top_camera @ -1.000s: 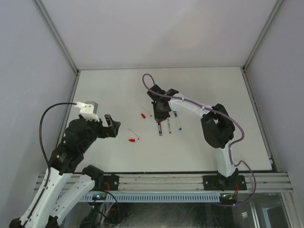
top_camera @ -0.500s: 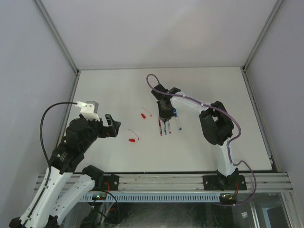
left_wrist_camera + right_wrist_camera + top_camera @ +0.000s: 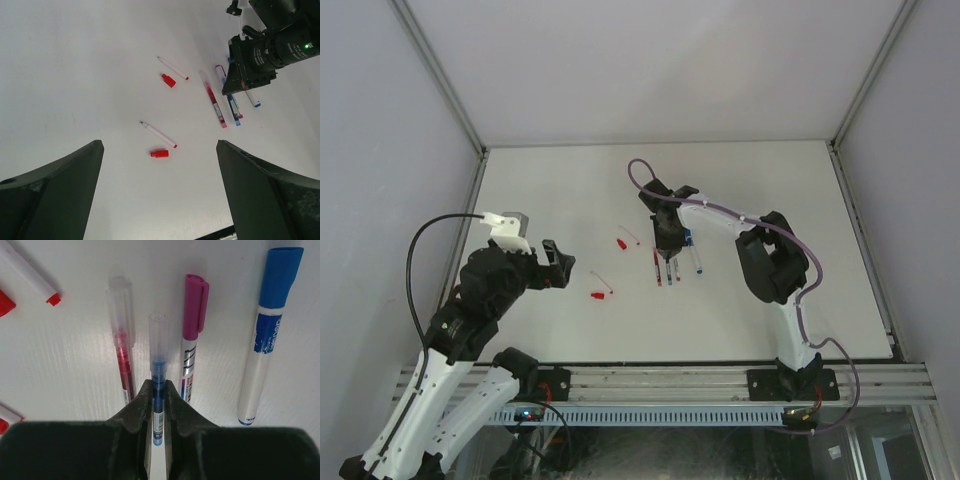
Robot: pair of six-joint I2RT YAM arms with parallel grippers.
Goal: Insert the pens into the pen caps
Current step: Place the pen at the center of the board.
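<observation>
My right gripper (image 3: 158, 390) is shut on a blue pen (image 3: 158, 347) with a clear cap, lying on the table (image 3: 560, 190). Beside it lie a red clear-capped pen (image 3: 122, 360), a magenta-capped pen (image 3: 192, 335) and a blue-capped pen (image 3: 265, 340). Two uncapped white pens with red ends (image 3: 173, 68) (image 3: 158, 134) each lie next to a loose red cap (image 3: 168, 80) (image 3: 159, 153). My left gripper (image 3: 555, 265) is open and empty, held above the table left of the nearer red cap (image 3: 597, 296). The right gripper also shows in the top view (image 3: 667, 250).
The table is walled at the back and both sides by grey panels on metal posts (image 3: 470, 140). A purple cable (image 3: 640, 175) loops off the right arm. The arm bases sit on a rail (image 3: 670, 385) at the near edge.
My right gripper has moved slightly right, down onto the row of capped pens, and now grips the blue one. The left arm has not moved.
</observation>
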